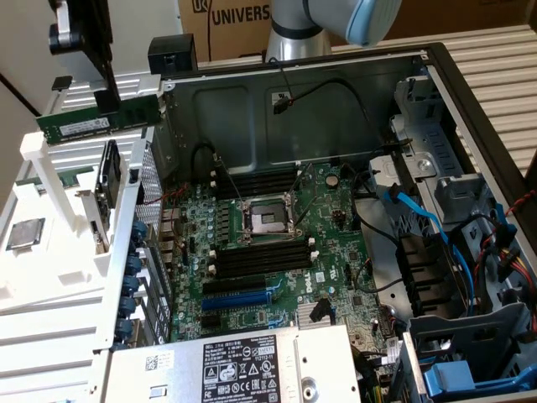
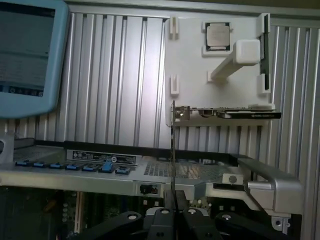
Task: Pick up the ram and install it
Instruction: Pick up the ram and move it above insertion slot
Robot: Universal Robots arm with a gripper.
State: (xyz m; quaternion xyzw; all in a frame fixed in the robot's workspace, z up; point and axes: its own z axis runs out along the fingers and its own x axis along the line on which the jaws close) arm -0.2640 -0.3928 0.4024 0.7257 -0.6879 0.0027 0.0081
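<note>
The open computer case (image 1: 226, 101) holds the motherboard (image 1: 331, 252). Its black memory slots (image 1: 260, 259) lie toward four o'clock from the gripper (image 1: 106, 104) in the exterior view. The claw is nearly closed and pinches the ram (image 1: 127, 115) by its upper edge at ten o'clock, above the white rack (image 1: 50, 176). The dark-green stick runs eight-to-two, roughly parallel to the slots, and carries a pale label (image 1: 84, 126).

ram (image 1: 94, 122) label unreadable; fingers (image 2: 164, 220) cut off at edge
</note>
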